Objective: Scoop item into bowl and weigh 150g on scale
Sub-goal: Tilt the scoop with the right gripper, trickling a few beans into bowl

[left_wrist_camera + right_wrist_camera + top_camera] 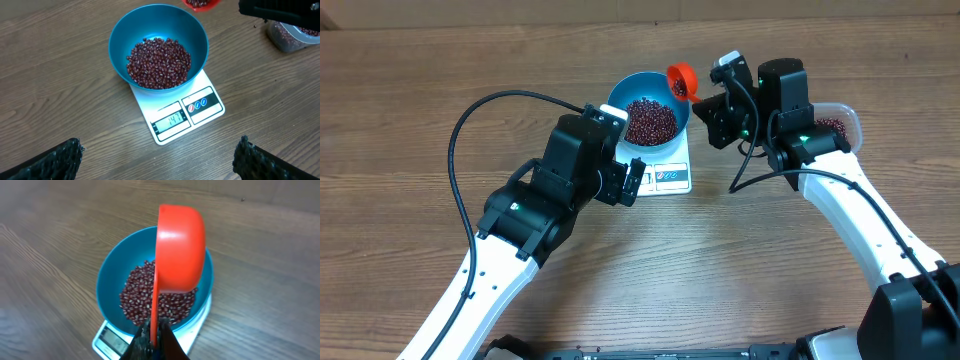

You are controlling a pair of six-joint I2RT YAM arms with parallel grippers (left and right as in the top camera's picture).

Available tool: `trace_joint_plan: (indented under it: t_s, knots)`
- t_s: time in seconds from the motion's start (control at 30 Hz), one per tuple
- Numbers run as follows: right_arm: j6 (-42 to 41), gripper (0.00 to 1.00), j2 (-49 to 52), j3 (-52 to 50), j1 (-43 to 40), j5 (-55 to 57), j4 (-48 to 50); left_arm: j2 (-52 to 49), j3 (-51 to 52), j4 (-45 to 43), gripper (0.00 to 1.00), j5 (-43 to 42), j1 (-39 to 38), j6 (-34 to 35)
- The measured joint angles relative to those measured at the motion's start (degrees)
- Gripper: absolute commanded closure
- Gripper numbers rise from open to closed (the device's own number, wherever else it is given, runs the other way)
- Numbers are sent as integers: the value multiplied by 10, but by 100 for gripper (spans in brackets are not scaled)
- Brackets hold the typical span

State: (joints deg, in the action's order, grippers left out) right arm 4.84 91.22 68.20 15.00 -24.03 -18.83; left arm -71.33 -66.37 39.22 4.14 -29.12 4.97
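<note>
– Beans [159,62]: where are they lying?

– Small dark red-brown beans are lying in a loose heap inside the blue bowl [150,20], which is sitting on the white scale [150,107] in the middle of the bench [420,100]. More are sitting in a clear tub [840,125] to the right.

– What are the claws doing?

– The right claw [152,340] is clenching the handle of an orange scoop [180,250]. The scoop is hanging tilted above the bowl's far right rim, with a few beans showing in it. The left claw [636,178] is standing released, grasping nothing, just on the near side of the scale.

– How are the beans likely to be handling?

– I am judging them hard, smooth and light, each one rolling freely, so pinching them with a claw is looking hopeless. The scoop is the sensible carrier, taken by its stiff handle. A quick tip is risking a spill over the rim, or overshooting the weight.

– Is the display [172,120] helping?

– It is glowing, and its digits are showing large enough for me to read, roughly 147.
</note>
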Motion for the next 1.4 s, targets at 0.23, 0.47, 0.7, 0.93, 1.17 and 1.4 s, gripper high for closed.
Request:
trace_joint_plan:
  t_s: [0.23, 0.47, 0.7, 0.93, 1.17, 1.4]
  knots:
    - [-74, 96, 0, 0, 0, -12, -1, 0, 0, 0, 1, 0, 0, 0]
    - [-91, 96, 0, 0, 0, -13, -1, 0, 0, 0, 0, 0, 0, 0]
    - [-93, 96, 0, 0, 0, -13, 0, 0, 0, 0, 0, 0, 0, 0]
    - [-91, 96, 0, 0, 1, -12, -5, 0, 0, 0, 0, 0, 0, 0]
    - [-59, 96, 0, 0, 5, 2, -6, 0, 0, 0, 0, 0, 0, 0]
    - [-35, 96, 0, -1, 13, -4, 5, 0, 0, 0, 1, 0, 0, 0]
